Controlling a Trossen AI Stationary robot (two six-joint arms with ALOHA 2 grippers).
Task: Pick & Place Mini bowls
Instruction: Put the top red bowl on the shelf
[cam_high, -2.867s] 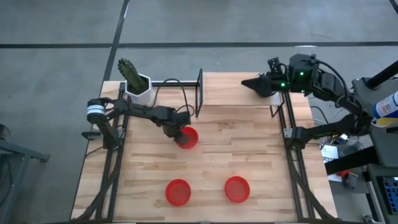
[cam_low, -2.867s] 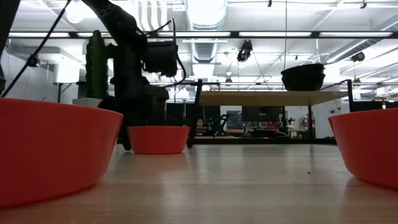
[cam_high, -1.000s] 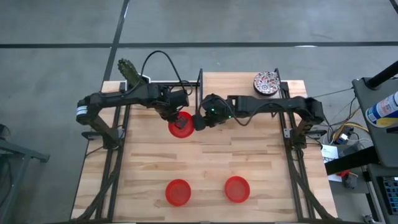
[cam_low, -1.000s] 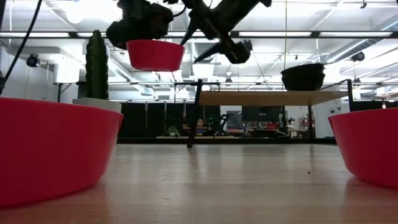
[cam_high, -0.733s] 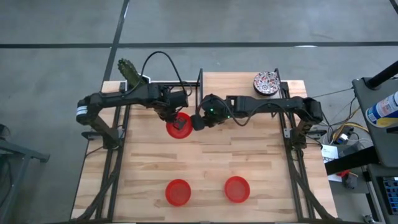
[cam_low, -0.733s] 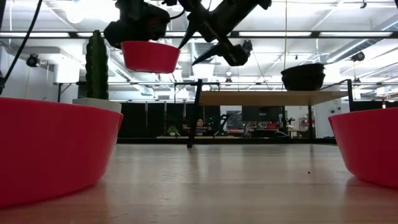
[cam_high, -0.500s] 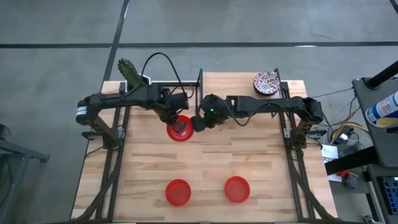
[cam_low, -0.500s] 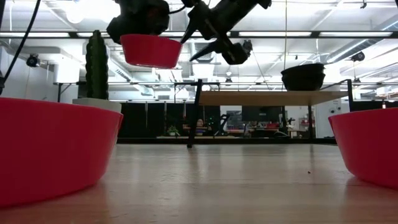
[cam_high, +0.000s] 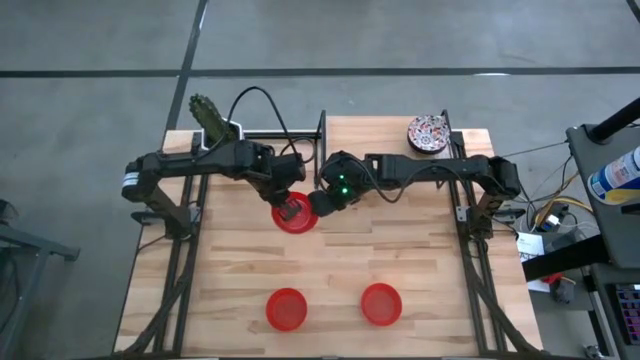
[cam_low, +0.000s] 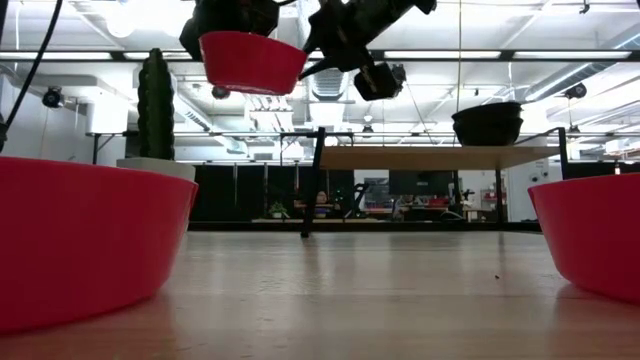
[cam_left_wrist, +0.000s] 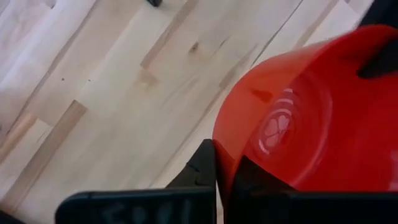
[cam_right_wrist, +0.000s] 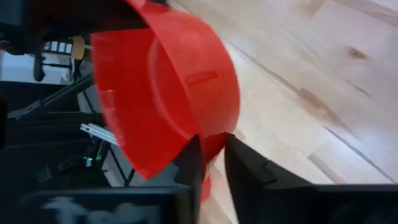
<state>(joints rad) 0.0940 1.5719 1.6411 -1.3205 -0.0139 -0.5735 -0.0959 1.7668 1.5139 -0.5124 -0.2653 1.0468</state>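
Observation:
A glossy red mini bowl (cam_high: 296, 216) hangs in the air over the middle of the table, with both grippers on its rim. My left gripper (cam_high: 282, 196) is shut on the rim's left side and my right gripper (cam_high: 313, 206) is closing on its right side. In the low view the bowl (cam_low: 252, 62) is tilted, its right side lower. Two more red bowls (cam_high: 287, 308) (cam_high: 381, 303) rest on their bases near the front edge. A floral-patterned bowl (cam_high: 428, 133) sits at the far right. My left gripper pinches the bowl's rim (cam_left_wrist: 219, 140), one finger outside the wall (cam_left_wrist: 202, 168) and one inside (cam_left_wrist: 252, 183). It comes from the table's left, slanting down. The bowl is lifted clear of the table. My right gripper has the opposite rim (cam_right_wrist: 211, 144) between its two fingers (cam_right_wrist: 189, 163), one on each side of the wall. It comes from the table's right. The bowl is lifted clear and tilted in the hold.
A white pot with a green cactus (cam_high: 216, 127) stands at the far left corner. A black upright post (cam_high: 322, 150) stands at the far middle, close behind both grippers. Bare wood lies between the held bowl and the two front bowls.
My right gripper is closing on the bowl's right rim. The bowl, still held by my left gripper, has been lifted off the table and tipped, its right side now lower.

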